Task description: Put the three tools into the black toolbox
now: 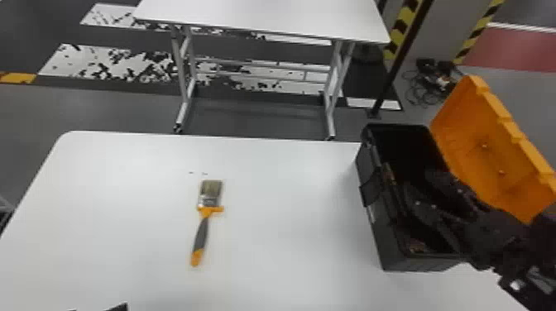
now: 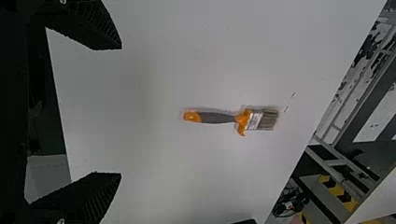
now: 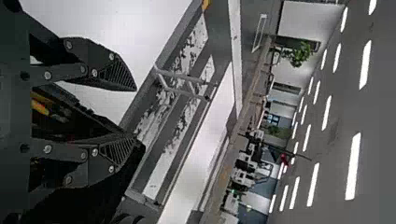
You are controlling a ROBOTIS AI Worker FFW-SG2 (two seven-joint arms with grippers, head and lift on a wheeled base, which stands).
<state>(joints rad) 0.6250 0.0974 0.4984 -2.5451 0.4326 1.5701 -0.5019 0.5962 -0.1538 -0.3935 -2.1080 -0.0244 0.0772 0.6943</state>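
Note:
A paintbrush [image 1: 201, 231] with a grey and orange handle lies on the white table, bristles toward the far edge. The open black toolbox [image 1: 374, 223] stands at the table's right. Over its opening is my right gripper [image 1: 426, 188], its fingers parted. At the bottom left edge, a dark tip of my left gripper [image 1: 119, 307] shows. In the left wrist view my left gripper [image 2: 121, 111] is open, with the paintbrush [image 2: 217, 117] beyond its fingertips. My right gripper [image 3: 139, 116] holds nothing between its tips; an orange-yellow item [image 3: 40, 108] is partly visible inside the toolbox [image 3: 79, 107].
The toolbox's orange lid [image 1: 492, 149] stands raised on its right side. Bare white surface [image 1: 281, 215] lies between paintbrush and toolbox. Beyond the near table stand a second white table [image 1: 264, 16] and a dark post [image 1: 397, 66].

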